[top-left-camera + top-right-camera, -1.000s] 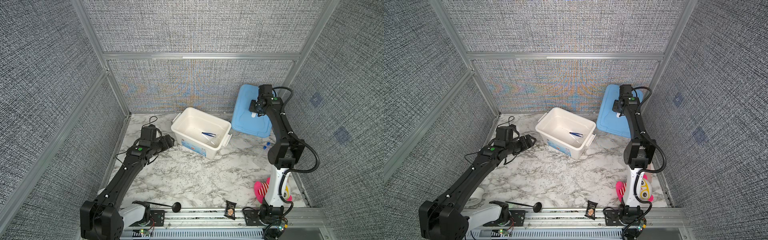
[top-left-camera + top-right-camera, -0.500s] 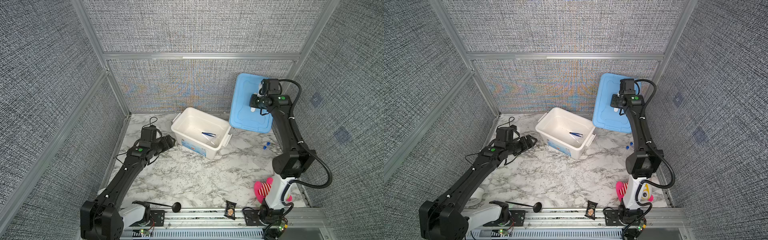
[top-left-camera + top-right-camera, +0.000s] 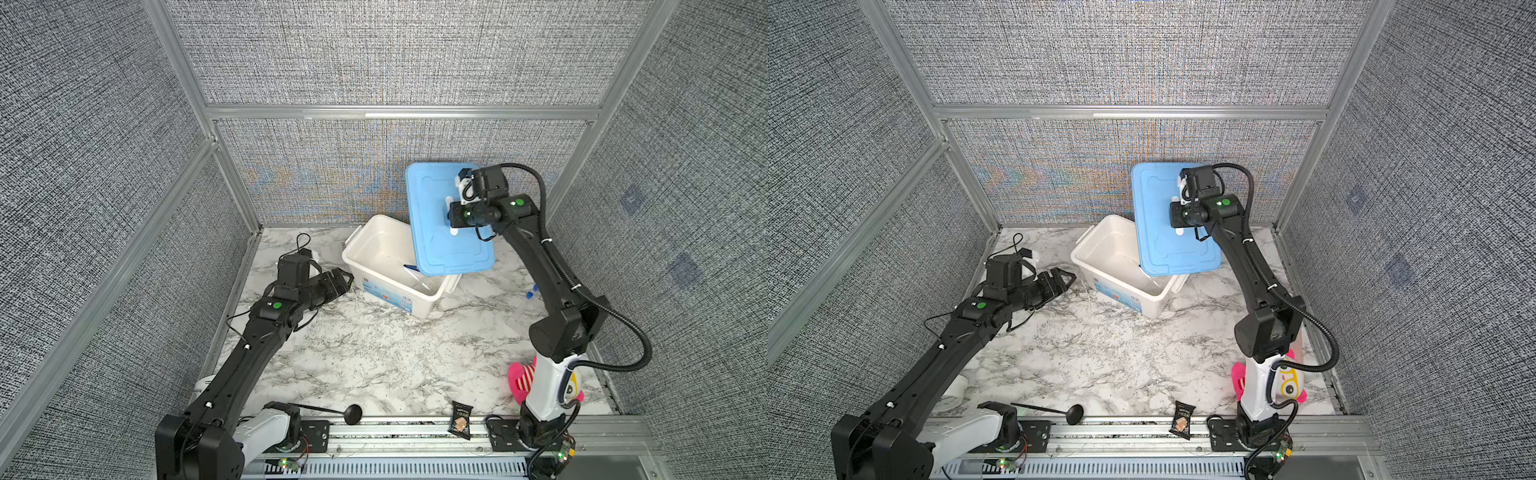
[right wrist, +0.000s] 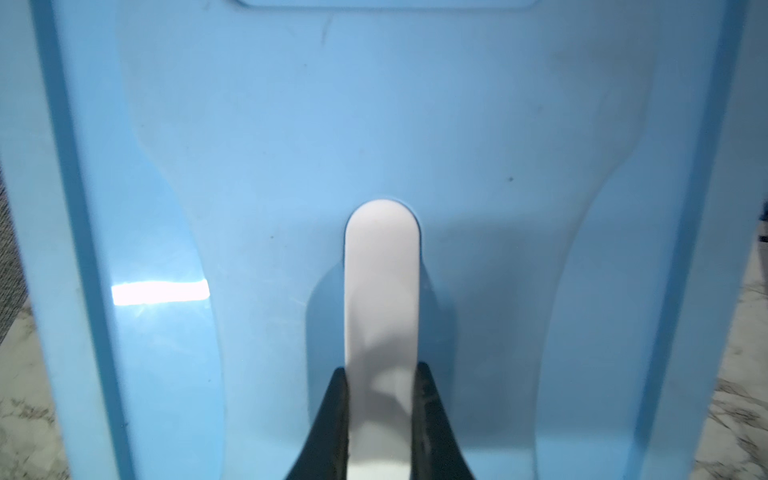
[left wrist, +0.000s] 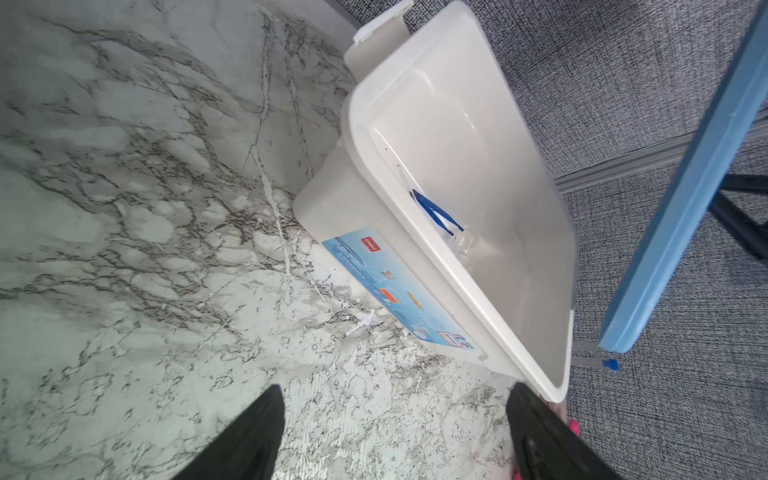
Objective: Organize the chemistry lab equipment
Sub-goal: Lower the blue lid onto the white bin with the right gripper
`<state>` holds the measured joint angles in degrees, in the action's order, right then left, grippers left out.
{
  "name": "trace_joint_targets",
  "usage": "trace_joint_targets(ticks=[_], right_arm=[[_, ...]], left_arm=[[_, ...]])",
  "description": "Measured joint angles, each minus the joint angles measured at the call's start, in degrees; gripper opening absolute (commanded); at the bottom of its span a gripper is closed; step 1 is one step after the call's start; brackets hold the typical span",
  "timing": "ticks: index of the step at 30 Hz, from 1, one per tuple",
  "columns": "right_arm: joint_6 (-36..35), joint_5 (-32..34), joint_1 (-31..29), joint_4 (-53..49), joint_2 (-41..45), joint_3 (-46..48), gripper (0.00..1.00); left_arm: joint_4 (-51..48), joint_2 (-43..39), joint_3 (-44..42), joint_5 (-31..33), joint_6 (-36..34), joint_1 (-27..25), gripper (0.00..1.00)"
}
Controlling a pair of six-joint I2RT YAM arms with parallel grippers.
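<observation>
blue lid (image 3: 440, 232), handle (image 4: 380, 291) pinched in right gripper (image 4: 381, 368), above bin (image 3: 388, 297), right side; left gripper (image 3: 338, 279) wide, empty. next: level, lower onto rim.

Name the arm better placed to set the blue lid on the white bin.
Right: the right claw is shut on the white handle of the blue lid, tilted above the white bin; the left claw is open beside it, empty.

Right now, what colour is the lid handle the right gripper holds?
White handle on a light blue lid; right wrist view shows it best.
</observation>
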<state>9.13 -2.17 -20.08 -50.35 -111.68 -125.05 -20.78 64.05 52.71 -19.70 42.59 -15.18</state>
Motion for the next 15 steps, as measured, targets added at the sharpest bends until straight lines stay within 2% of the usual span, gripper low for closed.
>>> trace_joint_targets(ticks=[8, 15], right_arm=[[-0.87, -3.39, -5.35, -4.20, -7.28, -5.51, 0.03], [-4.92, -4.59, -8.55, -8.26, -13.97, -11.58, 0.03]], left_arm=[[3.52, 2.19, 0.28, -3.26, 2.21, 0.33, 0.85], [7.67, 5.49, 0.76, -5.46, 3.76, 0.33, 0.85]])
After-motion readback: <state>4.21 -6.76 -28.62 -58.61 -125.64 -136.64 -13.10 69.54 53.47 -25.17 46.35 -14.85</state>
